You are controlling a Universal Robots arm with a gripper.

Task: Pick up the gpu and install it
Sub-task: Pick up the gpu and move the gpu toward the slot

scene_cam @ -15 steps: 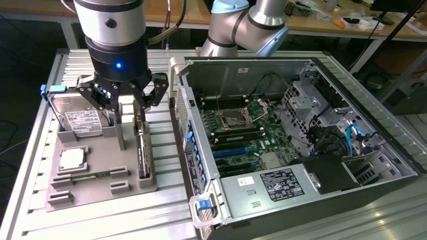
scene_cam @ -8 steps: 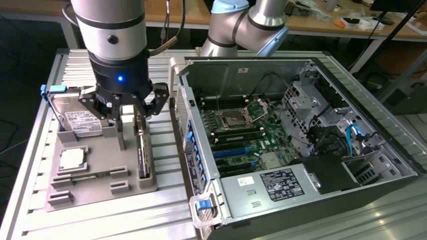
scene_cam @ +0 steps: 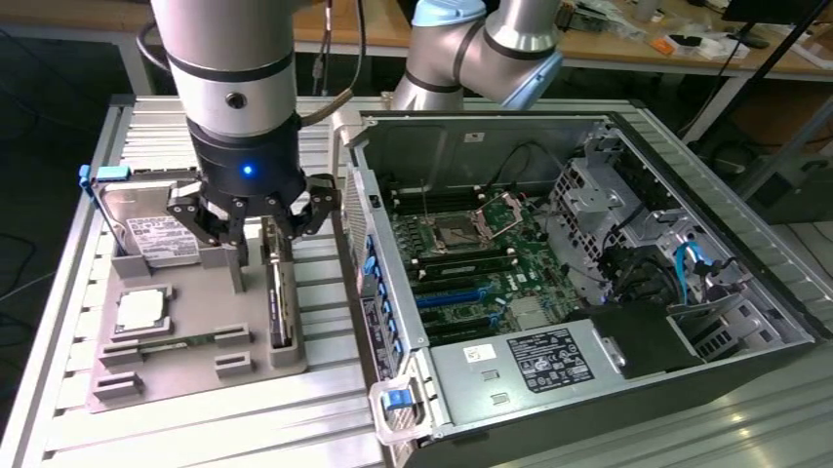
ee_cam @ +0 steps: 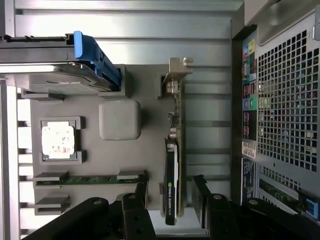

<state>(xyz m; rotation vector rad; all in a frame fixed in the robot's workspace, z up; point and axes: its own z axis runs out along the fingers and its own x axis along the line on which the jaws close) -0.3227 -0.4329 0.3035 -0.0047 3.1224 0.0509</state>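
The gpu (scene_cam: 280, 297) is a thin dark card standing on its long edge in a slot of the grey holder (scene_cam: 195, 366), on the side nearest the computer case. In the wrist view the gpu (ee_cam: 172, 170) runs lengthwise, with its silver end bracket (ee_cam: 176, 75) at the far end. My gripper (scene_cam: 257, 229) hangs just above the card and is open. Its black fingers (ee_cam: 135, 212) stand on either side of the card's near end with a gap on each side, touching nothing.
The holder (ee_cam: 120, 155) also carries a silver hard drive (scene_cam: 150, 234) in a blue frame, a square processor chip (scene_cam: 139, 310) and a memory stick (ee_cam: 90, 179). The open computer case (scene_cam: 573, 273) lies at the exterior view's right, its motherboard slots (scene_cam: 456, 297) exposed.
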